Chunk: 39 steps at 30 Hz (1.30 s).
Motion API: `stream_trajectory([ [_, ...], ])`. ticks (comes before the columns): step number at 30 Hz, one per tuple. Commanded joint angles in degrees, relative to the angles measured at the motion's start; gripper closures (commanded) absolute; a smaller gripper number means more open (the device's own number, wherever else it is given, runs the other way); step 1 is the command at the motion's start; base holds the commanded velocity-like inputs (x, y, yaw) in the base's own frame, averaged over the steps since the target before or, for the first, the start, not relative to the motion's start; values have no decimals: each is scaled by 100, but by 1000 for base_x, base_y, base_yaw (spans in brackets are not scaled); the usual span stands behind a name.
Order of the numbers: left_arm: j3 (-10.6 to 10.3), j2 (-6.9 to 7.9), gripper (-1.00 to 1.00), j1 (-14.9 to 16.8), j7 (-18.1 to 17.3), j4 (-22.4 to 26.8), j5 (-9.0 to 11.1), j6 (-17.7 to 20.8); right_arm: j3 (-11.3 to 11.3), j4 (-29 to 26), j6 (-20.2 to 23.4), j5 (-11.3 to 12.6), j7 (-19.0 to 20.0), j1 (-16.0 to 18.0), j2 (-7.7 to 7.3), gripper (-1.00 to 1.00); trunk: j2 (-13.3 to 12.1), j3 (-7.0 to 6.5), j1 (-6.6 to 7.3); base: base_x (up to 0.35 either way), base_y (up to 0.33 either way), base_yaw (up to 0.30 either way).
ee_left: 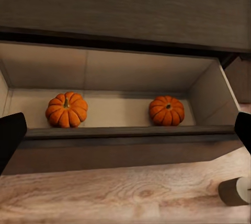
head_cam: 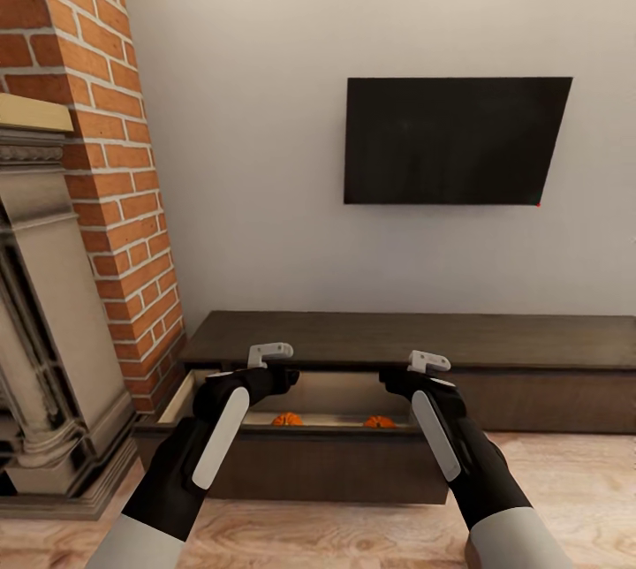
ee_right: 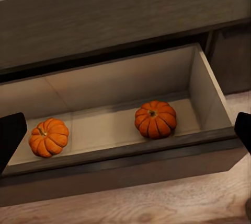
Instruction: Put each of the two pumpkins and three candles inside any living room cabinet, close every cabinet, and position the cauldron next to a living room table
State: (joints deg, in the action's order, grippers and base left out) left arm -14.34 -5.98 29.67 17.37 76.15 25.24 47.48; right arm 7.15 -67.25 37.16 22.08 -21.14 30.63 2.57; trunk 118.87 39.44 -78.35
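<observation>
Fingers of the left gripper (head_cam: 270, 357) and right gripper (head_cam: 428, 364) stood spread wide and empty above the cabinet's (head_cam: 389, 341) pulled-out drawer (ee_left: 125, 139), where two pumpkins (ee_left: 66, 109) (ee_left: 167, 110) sat well apart.

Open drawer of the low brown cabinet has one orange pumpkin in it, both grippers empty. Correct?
Not quite: the pulled-out drawer of the low dark-brown wooden cabinet holds two small orange ribbed pumpkins, as both wrist views show. The rest stands.
</observation>
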Motion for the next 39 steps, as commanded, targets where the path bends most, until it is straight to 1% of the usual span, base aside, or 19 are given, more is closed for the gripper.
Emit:
stream_trajectory([
  [1, -9, 0, -100, 4, 56, 6, 60, 15, 8, -7, 11, 62, -57, 4, -2, -100, -38, -12, 23, -11, 2, -5],
  [5, -14, 0, -100, 4, 56, 6, 60, 15, 6, -7, 11, 63, -57, 4, 4, -100, -199, -84, 111, -91, 1, -2],
  [10, -16, 0, -100, 4, 56, 13, 60, 15, 6, -7, 11, 63, -57, 4, 4, -100, -399, -174, 221, -261, 0, 0],
  [18, -16, 14, -100, 4, 60, 158, 60, 15, 6, -7, 11, 64, -57, 4, 3, -100, -399, -174, 221, -308, 0, 0],
  [35, -33, 18, -100, 4, 64, 181, 60, 15, 6, -7, 11, 61, -57, 4, 0, -100, -399, -174, 221, -297, 0, 0],
  [36, -33, 18, -100, 4, 64, 181, 60, 15, 6, -7, 11, 61, -57, 4, 0, -100, -359, -156, 199, -275, 0, 0],
  [39, -33, 18, -100, 4, 63, 181, 60, 15, 6, -7, 11, 61, -57, 4, 0, -100, -359, -156, 199, -263, 0, 0],
])
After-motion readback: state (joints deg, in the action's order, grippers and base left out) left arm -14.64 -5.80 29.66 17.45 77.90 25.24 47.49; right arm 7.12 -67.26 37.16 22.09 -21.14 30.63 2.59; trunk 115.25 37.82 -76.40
